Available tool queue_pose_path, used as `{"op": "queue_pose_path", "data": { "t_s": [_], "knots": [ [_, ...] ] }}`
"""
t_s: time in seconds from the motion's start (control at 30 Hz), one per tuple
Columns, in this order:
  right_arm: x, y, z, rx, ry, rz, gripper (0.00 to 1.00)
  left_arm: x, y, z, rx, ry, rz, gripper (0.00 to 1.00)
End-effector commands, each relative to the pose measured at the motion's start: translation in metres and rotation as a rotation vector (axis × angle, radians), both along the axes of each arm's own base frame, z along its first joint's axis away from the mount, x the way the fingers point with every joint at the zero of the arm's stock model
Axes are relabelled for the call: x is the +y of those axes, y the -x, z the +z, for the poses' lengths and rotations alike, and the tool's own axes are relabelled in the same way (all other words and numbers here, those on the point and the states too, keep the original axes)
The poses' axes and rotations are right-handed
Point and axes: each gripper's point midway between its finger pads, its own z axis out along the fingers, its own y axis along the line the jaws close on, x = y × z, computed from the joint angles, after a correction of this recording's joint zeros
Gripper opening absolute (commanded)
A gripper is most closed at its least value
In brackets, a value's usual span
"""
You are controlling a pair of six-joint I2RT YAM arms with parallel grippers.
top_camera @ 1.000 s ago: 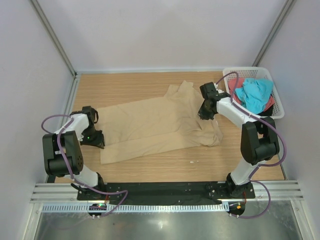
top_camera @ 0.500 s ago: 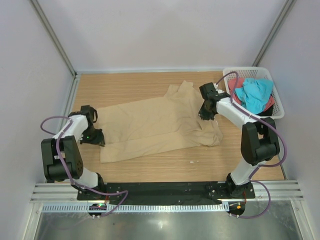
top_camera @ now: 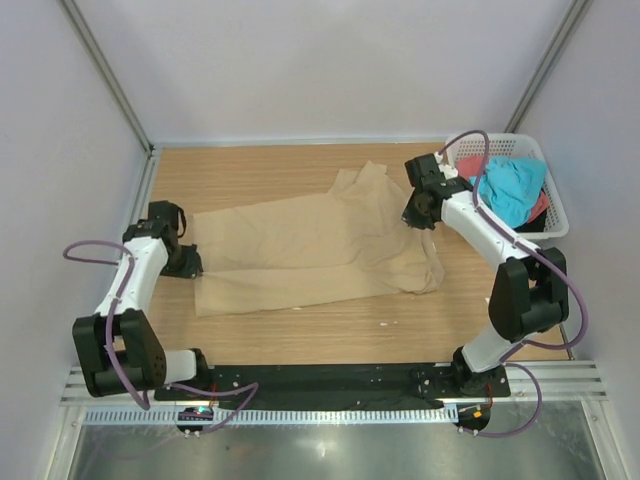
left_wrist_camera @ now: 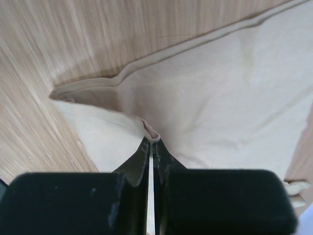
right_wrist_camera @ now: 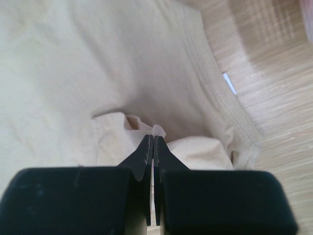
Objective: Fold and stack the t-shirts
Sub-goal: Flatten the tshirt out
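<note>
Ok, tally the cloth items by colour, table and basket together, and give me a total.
tan-beige cloth t-shirt, spread on the wooden table: 1
turquoise cloth shirt, in the white plastic lattice basket: 1
coral-red cloth shirt, beneath the turquoise one: 1
black cloth item, beneath the coral-red one: 1
Total: 4

Nothing readable on my feeds. The only candidate is a small white neck label [right_wrist_camera: 229,82] on the tan t-shirt [right_wrist_camera: 98,58], right at that shirt's neckline. From the right wrist it's a blank white sliver, no print legible.
</note>
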Motion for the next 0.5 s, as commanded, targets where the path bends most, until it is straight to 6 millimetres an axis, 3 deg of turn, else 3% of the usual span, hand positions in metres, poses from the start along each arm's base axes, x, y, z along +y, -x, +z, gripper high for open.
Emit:
{"op": "queue_pose_path", "data": {
  "t_s": [0.0,0.07,0.1,0.13,0.17,0.2,0.3,0.33,0.37,0.4,0.47],
  "knots": [
    [-0.009,-0.026,0.078,-0.19,0.038,0.0,0.01,0.012,-0.024,0.044,-0.2,-0.077,-0.004,0.0],
    [-0.017,-0.032,0.112,-0.26,0.053,-0.017,0.01,0.02,-0.04,0.083,-0.318,-0.131,-0.005,0.0],
    [-0.022,-0.037,0.154,-0.359,0.043,-0.034,0.01,0.023,-0.044,0.103,-0.379,-0.151,-0.004,0.0],
    [-0.028,-0.038,0.175,-0.41,0.059,-0.042,0.01,0.025,-0.055,0.137,-0.475,-0.174,-0.006,0.0],
    [-0.03,-0.039,0.199,-0.471,0.056,-0.047,0.01,0.027,-0.059,0.156,-0.527,-0.194,-0.015,0.0],
    [-0.034,-0.034,0.241,-0.573,0.04,-0.058,0.01,0.028,-0.061,0.175,-0.576,-0.21,-0.012,0.0],
    [-0.041,-0.022,0.307,-0.765,0.014,-0.072,0.01,0.029,-0.059,0.256,-0.776,-0.254,-0.01,0.0],
    [-0.046,-0.002,0.339,-0.859,-0.012,-0.076,0.01,0.028,-0.057,0.276,-0.828,-0.266,-0.021,0.0],
    [-0.043,0.006,0.363,-0.946,-0.043,-0.052,0.01,0.026,-0.048,0.312,-0.924,-0.288,-0.029,0.0],
    [-0.043,0.016,0.371,-0.99,-0.062,-0.036,0.01,0.024,-0.043,0.328,-0.968,-0.311,-0.057,0.0],
    [-0.044,0.062,0.417,-1.168,-0.139,0.007,0.01,0.013,-0.023,0.374,-1.115,-0.326,-0.107,0.0]
  ]
}}
